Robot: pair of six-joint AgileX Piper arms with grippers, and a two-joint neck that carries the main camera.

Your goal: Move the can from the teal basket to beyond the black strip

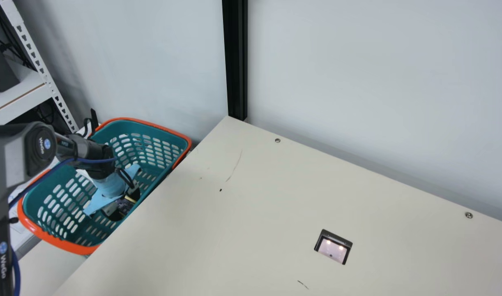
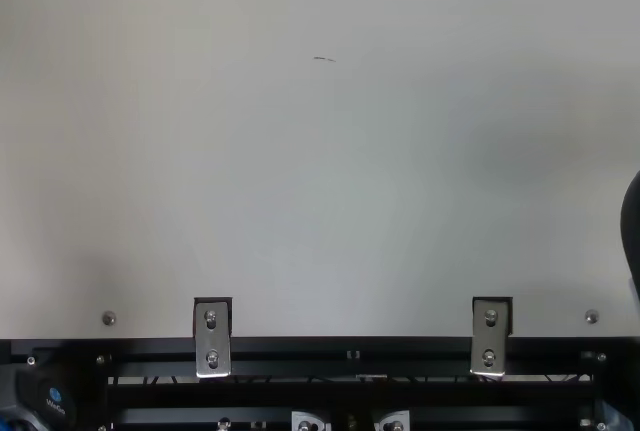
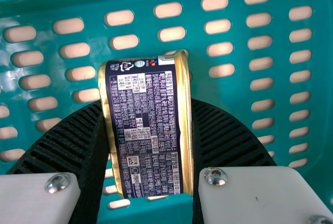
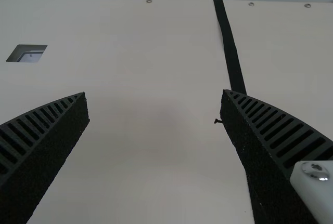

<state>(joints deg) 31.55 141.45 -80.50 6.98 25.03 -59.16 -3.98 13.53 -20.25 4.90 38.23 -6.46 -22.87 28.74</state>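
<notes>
In the teal basket [image 1: 80, 248] the left gripper [image 1: 123, 203] is holding the can [image 3: 144, 130], and the right gripper [image 4: 156, 96] is standing open

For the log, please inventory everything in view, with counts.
Can: one, gold and dark, inside basket
Basket: one, teal with orange rim, beside table
Table: one, cream, centre
Strip: one, black, on table
Opening: one, black-framed, in table
Brackets: four, silver, table's near side
Post: one, black, behind table
Shelf: one, white, behind basket
Left arm: one, black and grey, over basket
Left pincer: one, black, closed on can
Right pincer: one, black, open above table
</notes>
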